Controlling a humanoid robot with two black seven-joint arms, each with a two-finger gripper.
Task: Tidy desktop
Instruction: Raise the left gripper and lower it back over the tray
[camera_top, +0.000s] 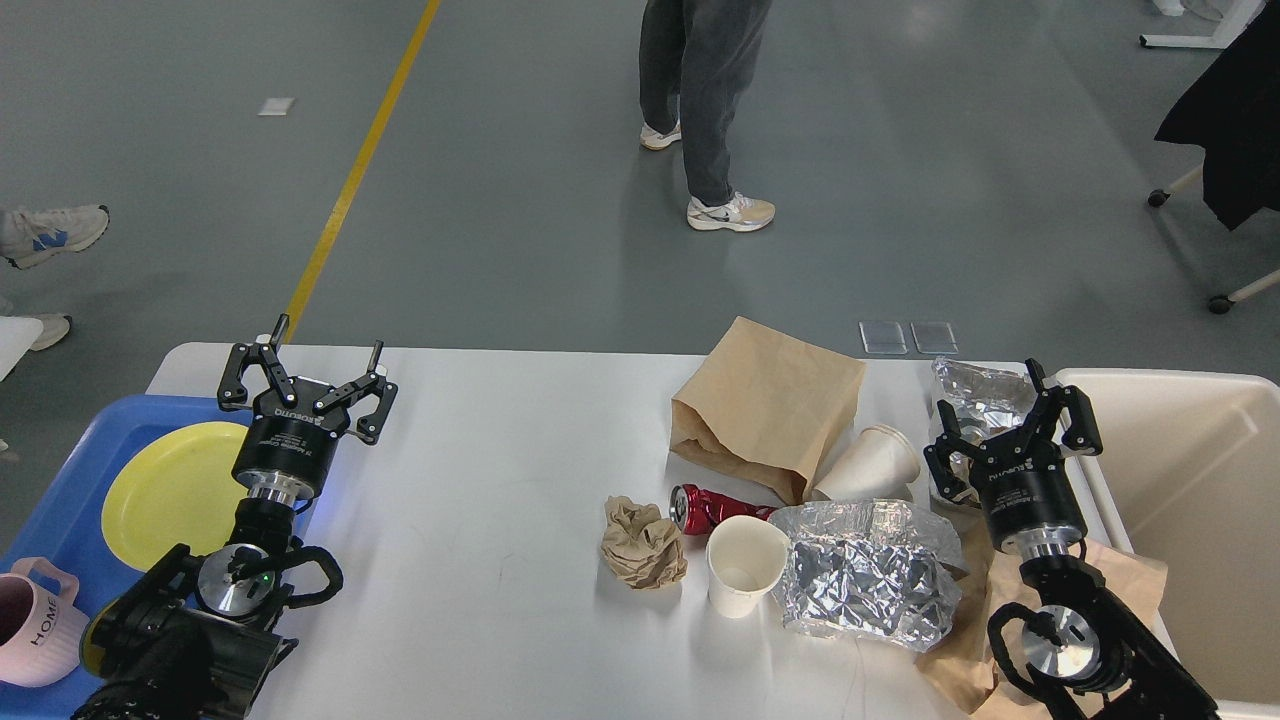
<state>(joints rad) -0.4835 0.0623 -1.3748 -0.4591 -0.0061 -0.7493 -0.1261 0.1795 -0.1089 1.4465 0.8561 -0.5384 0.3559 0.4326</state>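
One white bench (480, 470) fills the lower middle of the head view, its long axis running left to right and its rounded far corners toward the grey floor. It lies under both arms. The left pincer (308, 375) hangs above its left part, just inside the left edge, fingers spread wide and holding nothing. The right pincer (1012, 418) stands above its right end, fingers also apart and empty.

Rubbish crowds the right half of the bench. A brown paper bag (770, 405) lies on its side with the mouth toward the robot. A white paper cup (868, 462) is tipped over just beside that mouth. A red can (705, 507) lies flat in front of the bag, next to a crumpled brown paper ball (642, 543). A second paper cup (743, 563) stands upright, touching a large crinkled foil wrapper (865, 585). Another foil bag (975, 395) sits behind the right pincer, and flat brown paper (1130, 580) lies beneath the right arm.

At the left edge a blue tray (80, 465) holds a yellow plate (165, 490) and a pink mug (35, 625). Off the right end stands a cream bin (1200, 480). Beyond the bench, a person's legs (700, 100) stand on the floor near a yellow line (360, 170).
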